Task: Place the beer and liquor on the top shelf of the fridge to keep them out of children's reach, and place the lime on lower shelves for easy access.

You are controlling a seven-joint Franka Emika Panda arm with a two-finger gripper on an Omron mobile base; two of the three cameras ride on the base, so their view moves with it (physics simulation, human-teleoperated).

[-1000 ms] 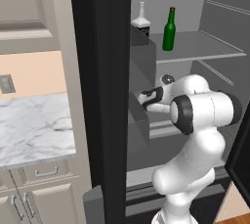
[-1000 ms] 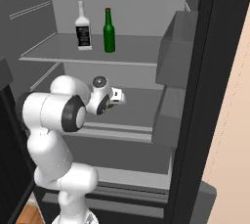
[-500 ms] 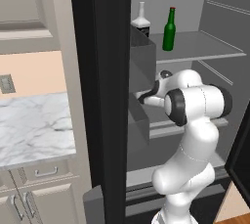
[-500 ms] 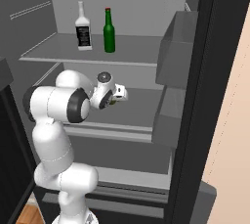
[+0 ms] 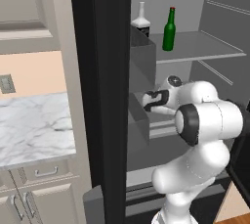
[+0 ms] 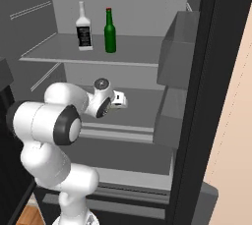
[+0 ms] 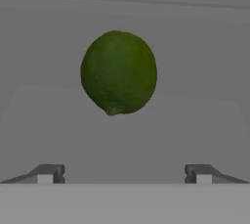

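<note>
The liquor and the beer stand upright side by side on the top shelf of the fridge. My gripper reaches in over the shelf below. In the hand view the gripper is open, with its fingertips far apart. The lime lies ahead of them inside the grey fridge, apart from both fingers.
Grey door bins hang on the open black door close beside my hand. A marble counter with pale cabinets sits left of the fridge. More grey shelves run below my hand.
The hand has stayed over the lower shelf while the arm's elbow has shifted a little. Both bottles stand as before.
</note>
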